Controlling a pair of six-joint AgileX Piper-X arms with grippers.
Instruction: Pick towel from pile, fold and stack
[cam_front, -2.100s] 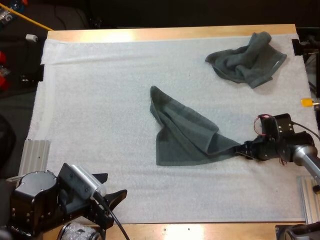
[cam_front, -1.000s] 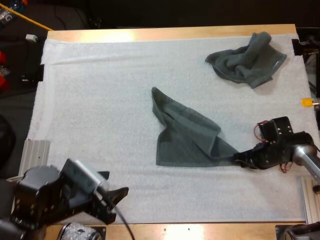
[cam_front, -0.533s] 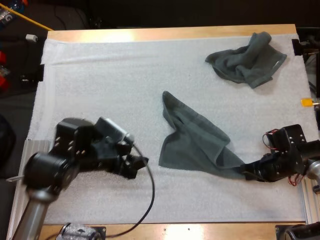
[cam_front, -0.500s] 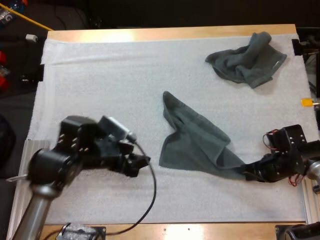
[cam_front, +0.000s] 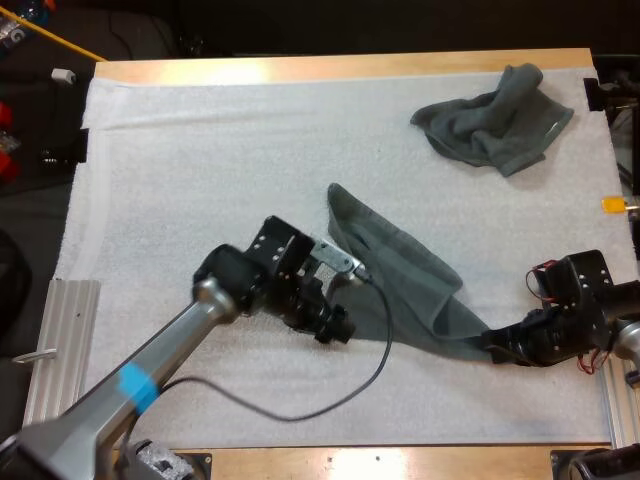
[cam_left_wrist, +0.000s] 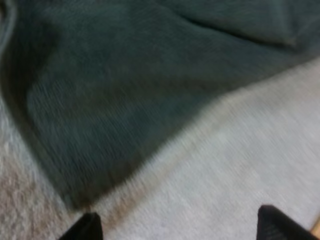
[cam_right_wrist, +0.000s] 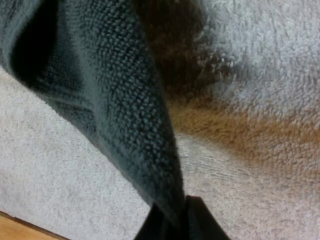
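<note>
Near the centre of the mat (cam_front: 200, 150), the towel (cam_front: 405, 270) lies partly spread, with one corner drawn toward the mat's right edge. The right gripper (cam_front: 497, 346) is clamped on that corner, as before, and has pulled the cloth slightly toward the mat's near edge over the last two seconds. The left gripper (cam_front: 338, 330), formerly at the mat's near-left corner, now sits at the towel's near-left corner. Its fingers (cam_left_wrist: 84, 226) stand apart, with the cloth's corner just beyond them. At the mat's far-right corner, the crumpled towel (cam_front: 495, 125) is unchanged.
</note>
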